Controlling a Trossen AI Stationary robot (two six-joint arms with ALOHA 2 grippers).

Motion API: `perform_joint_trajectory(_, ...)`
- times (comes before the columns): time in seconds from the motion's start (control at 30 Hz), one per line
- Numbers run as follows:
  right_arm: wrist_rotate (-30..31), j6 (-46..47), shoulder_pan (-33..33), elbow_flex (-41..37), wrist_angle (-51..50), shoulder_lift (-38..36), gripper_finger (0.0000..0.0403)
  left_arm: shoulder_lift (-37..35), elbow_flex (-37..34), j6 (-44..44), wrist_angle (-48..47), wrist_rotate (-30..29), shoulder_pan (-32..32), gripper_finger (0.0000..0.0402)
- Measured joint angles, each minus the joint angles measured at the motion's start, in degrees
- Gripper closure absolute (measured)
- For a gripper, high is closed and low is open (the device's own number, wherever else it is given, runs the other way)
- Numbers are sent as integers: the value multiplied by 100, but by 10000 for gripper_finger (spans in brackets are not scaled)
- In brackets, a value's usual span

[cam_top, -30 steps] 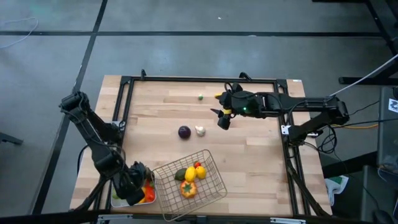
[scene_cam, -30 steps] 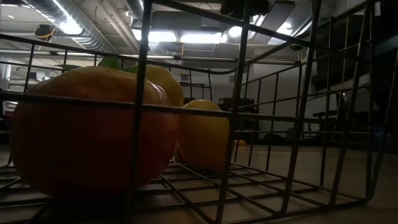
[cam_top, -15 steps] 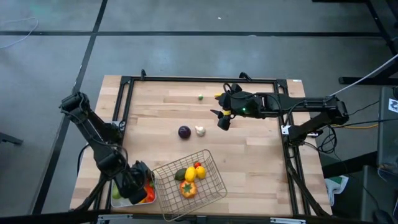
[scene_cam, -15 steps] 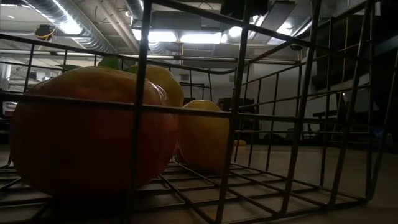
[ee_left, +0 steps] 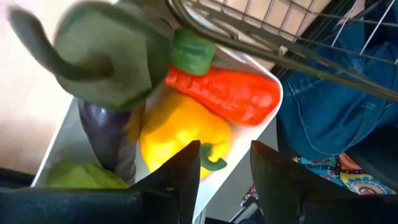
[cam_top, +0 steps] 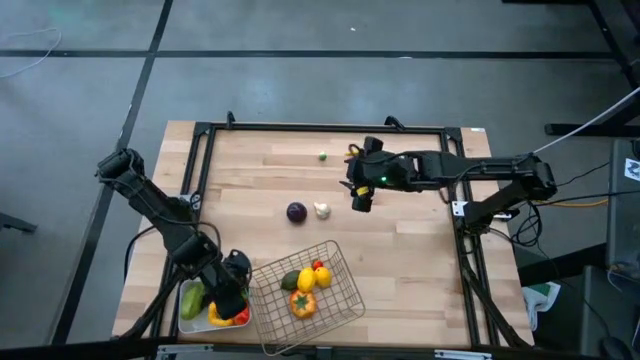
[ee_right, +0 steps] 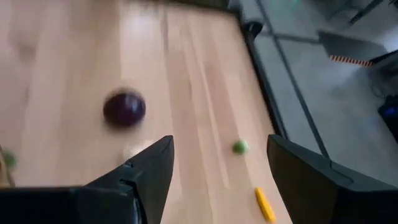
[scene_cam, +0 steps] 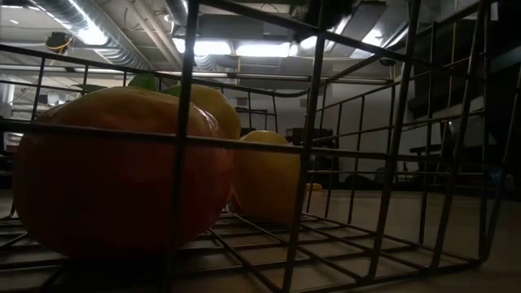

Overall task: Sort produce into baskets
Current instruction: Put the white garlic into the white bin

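The white tray point(cam_top: 193, 318) at the table's near left holds a purple eggplant point(ee_left: 106, 134), a yellow pepper point(ee_left: 180, 127), a red-orange pepper point(ee_left: 230, 93) and a green piece point(ee_left: 71, 174). My left gripper point(cam_top: 233, 290) hovers open and empty just above the tray's right end point(ee_left: 225, 163). The wire-mesh basket point(cam_top: 340, 262) beside it holds an avocado point(cam_top: 289, 280), lemons point(cam_top: 306, 280) and an orange pepper point(cam_top: 303, 304). My right gripper point(cam_top: 360, 196) is open and empty above the table, right of a purple onion point(cam_top: 297, 212) and garlic point(cam_top: 322, 210).
A small green piece point(cam_top: 323, 156) and a small yellow piece point(ee_right: 264, 204) lie on the wood near the far edge. The black frame rail point(cam_top: 320, 128) runs around the table. The low view looks through the basket wires at the orange pepper point(scene_cam: 114, 171) and a lemon point(scene_cam: 264, 175).
My left gripper has moved a little toward the table's right, off the tray's middle, so the green and yellow pieces in the tray now show from above. My right gripper has come down slightly and turned a little.
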Motion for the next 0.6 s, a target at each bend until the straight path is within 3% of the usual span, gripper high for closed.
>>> perform_joint_trajectory(0.6,-1002,-3,-192,0,175,1830,149,-2,0,305,-50,-201,180,270)
